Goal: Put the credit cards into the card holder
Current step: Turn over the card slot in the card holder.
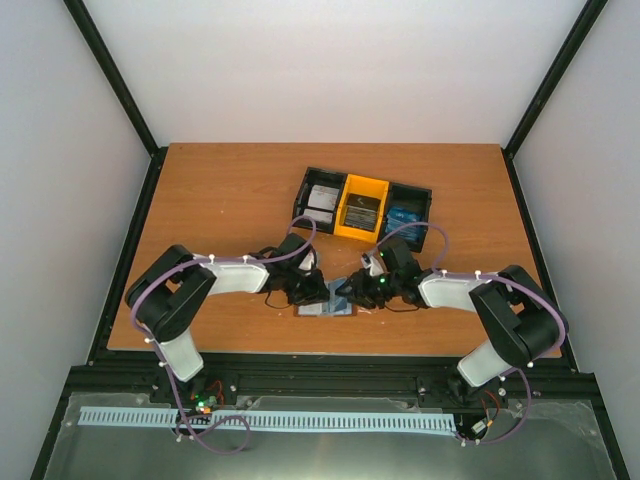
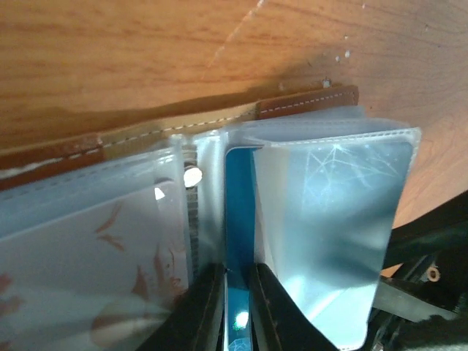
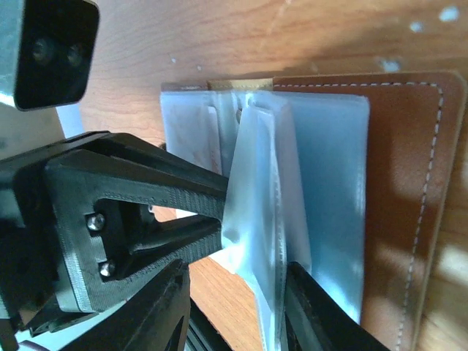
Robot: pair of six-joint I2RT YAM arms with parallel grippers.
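Brown stitched leather, the card holder (image 1: 325, 309) lay open near the desk's (image 1: 220, 200) front edge, long axis left-right. From the left wrist, the left claw (image 2: 238, 311) was slightly open over a blue card (image 2: 239, 212) standing edgewise, pointing at the spine, among glossy clear sleeves (image 2: 329, 212). From the right wrist, the right claw (image 3: 235, 281) stood apart around a lifted sleeve.
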